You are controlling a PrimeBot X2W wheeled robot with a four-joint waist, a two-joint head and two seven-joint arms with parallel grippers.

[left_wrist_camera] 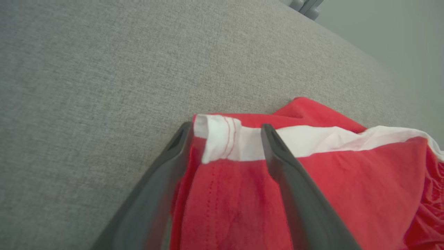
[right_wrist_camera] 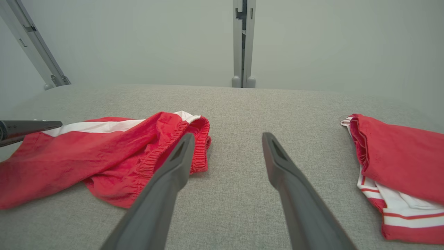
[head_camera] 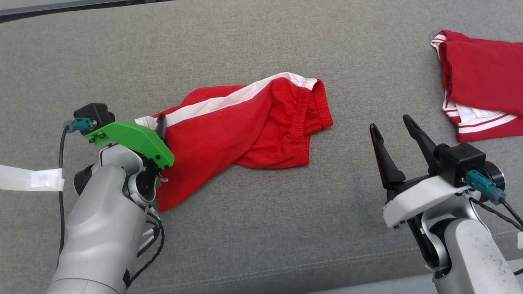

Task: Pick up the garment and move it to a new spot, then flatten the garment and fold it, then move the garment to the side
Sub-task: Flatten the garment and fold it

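Head view: garment (head_camera: 253, 122) crumpled on the worktop (head_camera: 261, 237); your right tool (head_camera: 389, 122) right of it, jaws apart, empty. Left wrist view: left tool (left_wrist_camera: 226, 128) straddles its white hem corner, jaws apart; a shallow close could pinch one layer and slip. Right wrist view: bare room right of it, ending at a second garment (right_wrist_camera: 399, 163).
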